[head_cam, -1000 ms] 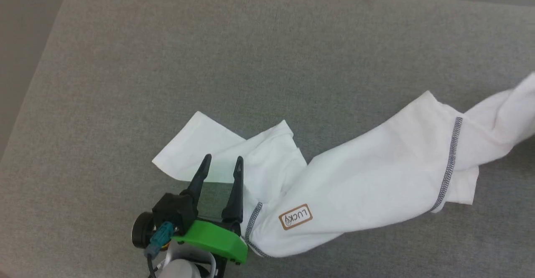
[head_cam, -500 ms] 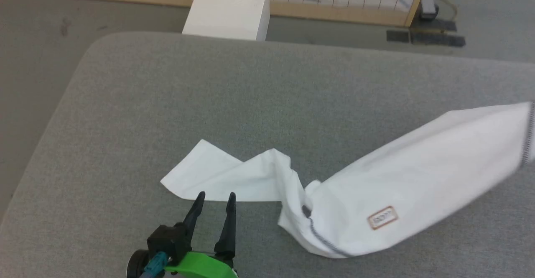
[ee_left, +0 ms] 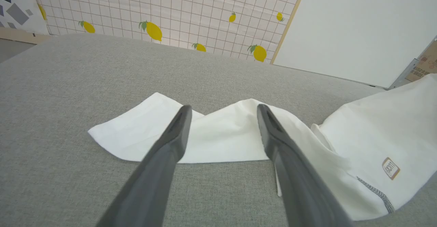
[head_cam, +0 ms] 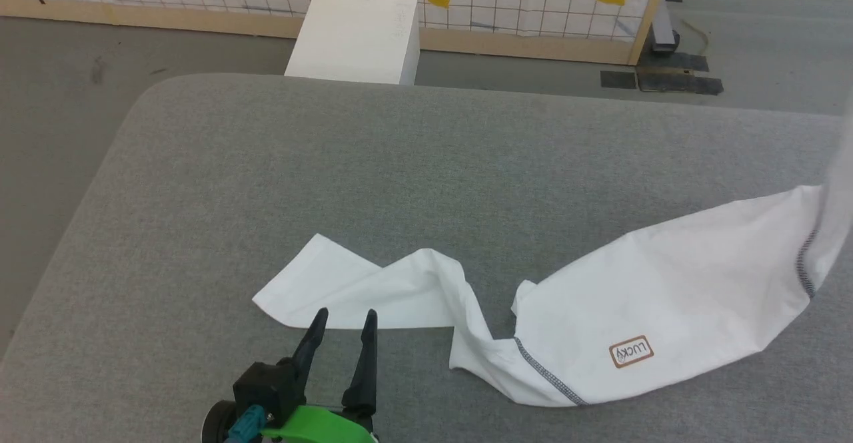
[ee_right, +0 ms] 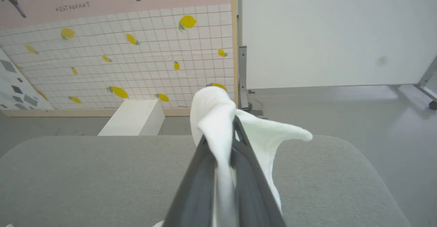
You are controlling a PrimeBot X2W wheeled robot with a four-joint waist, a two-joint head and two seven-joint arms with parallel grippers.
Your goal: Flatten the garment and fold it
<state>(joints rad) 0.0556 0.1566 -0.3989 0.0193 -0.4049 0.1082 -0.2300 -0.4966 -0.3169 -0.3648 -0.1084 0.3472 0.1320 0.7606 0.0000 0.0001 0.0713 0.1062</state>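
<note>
Grey padded table point(head_cam: 200, 183) bore the shirt point(head_cam: 666, 296), twisted and unflattened, one end raised (pinched between the closed fingers of the right gripper point(ee_right: 222, 141)); left gripper point(head_cam: 346, 312) hovered spread-fingered beside its other end; flattening apparently barely begun, folding not yet started

Bare grey table point(head_cam: 266, 163) stretched from eight o'clock round to ten of the left gripper point(head_cam: 346, 313), with room to sweep there. Dead ahead at twelve, the sleeve point(head_cam: 373, 293) lay flat across the path. Out at three o'clock the garment point(head_cam: 666, 296) climbed off the surface, strung up to the right gripper point(ee_right: 222, 131) pinched on it, barring that side. A white box point(head_cam: 353, 36) stood beyond the table's far edge, well apart.
</note>
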